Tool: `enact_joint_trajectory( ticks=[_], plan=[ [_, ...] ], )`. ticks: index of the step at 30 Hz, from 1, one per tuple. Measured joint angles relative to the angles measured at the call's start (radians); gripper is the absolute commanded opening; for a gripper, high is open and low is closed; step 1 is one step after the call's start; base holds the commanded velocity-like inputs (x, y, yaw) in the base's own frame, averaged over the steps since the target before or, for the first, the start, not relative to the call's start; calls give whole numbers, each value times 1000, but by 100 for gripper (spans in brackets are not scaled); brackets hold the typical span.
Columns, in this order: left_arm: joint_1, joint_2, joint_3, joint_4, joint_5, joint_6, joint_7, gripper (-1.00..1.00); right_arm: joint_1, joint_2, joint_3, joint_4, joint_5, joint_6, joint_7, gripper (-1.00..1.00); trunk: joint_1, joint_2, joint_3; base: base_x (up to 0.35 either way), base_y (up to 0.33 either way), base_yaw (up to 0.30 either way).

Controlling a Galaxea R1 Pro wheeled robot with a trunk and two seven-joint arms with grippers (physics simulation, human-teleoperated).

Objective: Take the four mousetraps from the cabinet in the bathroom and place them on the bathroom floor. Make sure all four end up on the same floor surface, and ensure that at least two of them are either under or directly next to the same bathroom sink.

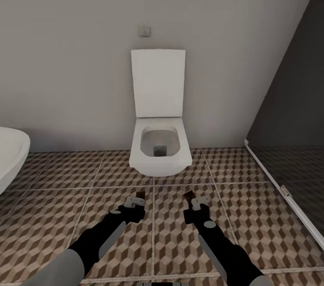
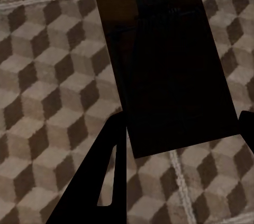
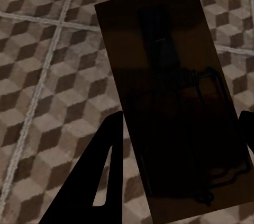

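Tan-brown mousetraps, two: one clamped in left end effector, one clamped in right end effector, both held above cube-patterned bathroom floor. White toilet ahead against grey wall.

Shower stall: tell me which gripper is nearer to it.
Right. The right gripper is on the shower stall side; the left gripper lies farther away, toward the sink.
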Motion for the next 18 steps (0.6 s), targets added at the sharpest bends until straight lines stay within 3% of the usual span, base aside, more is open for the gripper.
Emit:
enact_joint_trajectory(
  ticks=[18],
  plan=[
    [0, 0, 0, -1, 0, 0, 0, -100, 0, 0, 0, 0, 1, 0, 0, -100, 8, -4, -66, 0, 0, 0]
  ],
)
